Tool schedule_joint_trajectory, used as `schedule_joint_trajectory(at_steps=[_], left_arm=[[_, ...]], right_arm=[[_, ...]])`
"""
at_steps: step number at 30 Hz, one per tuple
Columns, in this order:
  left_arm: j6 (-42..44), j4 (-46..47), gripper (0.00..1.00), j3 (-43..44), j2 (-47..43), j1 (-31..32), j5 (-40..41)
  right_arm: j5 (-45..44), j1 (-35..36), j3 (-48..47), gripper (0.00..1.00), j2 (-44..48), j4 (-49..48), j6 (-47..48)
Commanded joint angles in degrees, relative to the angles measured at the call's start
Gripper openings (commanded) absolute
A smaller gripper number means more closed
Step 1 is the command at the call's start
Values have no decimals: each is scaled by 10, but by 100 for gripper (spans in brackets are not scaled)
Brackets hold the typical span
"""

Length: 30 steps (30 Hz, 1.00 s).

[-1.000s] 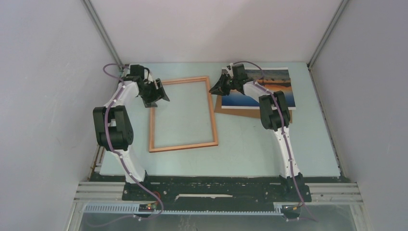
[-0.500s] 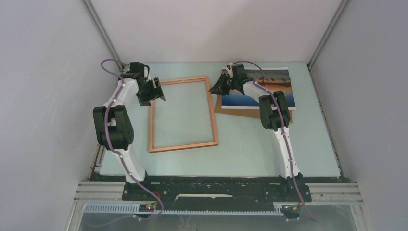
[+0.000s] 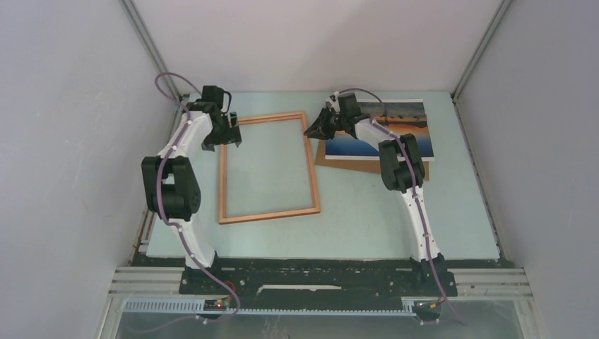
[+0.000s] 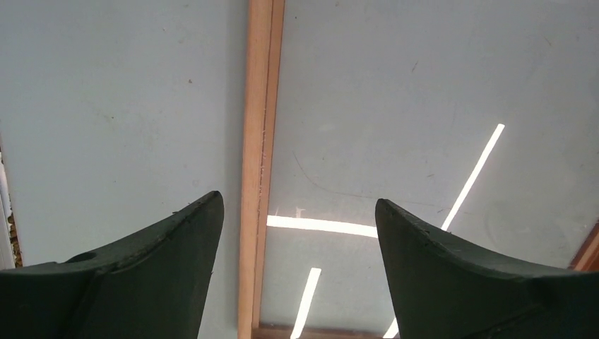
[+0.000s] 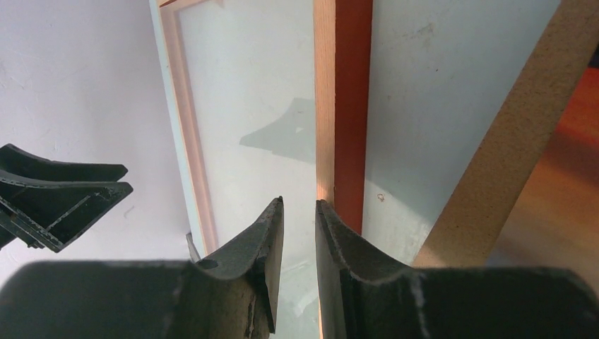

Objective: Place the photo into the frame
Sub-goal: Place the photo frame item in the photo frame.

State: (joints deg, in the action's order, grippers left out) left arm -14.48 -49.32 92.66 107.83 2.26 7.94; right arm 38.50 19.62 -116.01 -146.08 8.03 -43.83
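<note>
- Overhead view: the frame [image 3: 269, 213] lies flat center-left on the table [image 3: 367, 219]. The photo [image 3: 406, 116] sits upper right on top of the backing board [image 3: 353, 164], not yet in the frame.
- Left gripper [image 3: 227, 138] hovers over the frame's upper-left corner. Jaws wide apart, w/ the frame's left side running between them in the wrist view; prob. lining up to steady it.
- Right gripper [image 3: 316, 127] is at the upper-right corner, btwn frame & photo. Jaws nearly together, nothing clamped, tips just over the frame's right side.
- Edges: the board's left edge runs near the frame's right side, w/ only a strip of table between, so little slack there.
- Open room: lower right of the table, and inside the frame opening.
</note>
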Motion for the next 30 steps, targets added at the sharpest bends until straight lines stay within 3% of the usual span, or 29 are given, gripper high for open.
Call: schedule_joint_trajectory(at_steps=[1,6,11,23,30], left_arm=[[6,8,85,8,-21,-12,-8],[-9,44,85,-47,-26,-43,-66],[-16,69,88,-79,-15,-45,-51],[-38,108,82,-90,27,-54,-136],[-42,104,83,-75,57,-55,-138]], right_arm=[[7,3,-25,31,-3,3,5],[4,2,-25,31,-1,6,8],[3,3,-26,34,-3,7,9],[4,4,-30,36,-5,8,10],[3,4,-28,36,-4,11,13]])
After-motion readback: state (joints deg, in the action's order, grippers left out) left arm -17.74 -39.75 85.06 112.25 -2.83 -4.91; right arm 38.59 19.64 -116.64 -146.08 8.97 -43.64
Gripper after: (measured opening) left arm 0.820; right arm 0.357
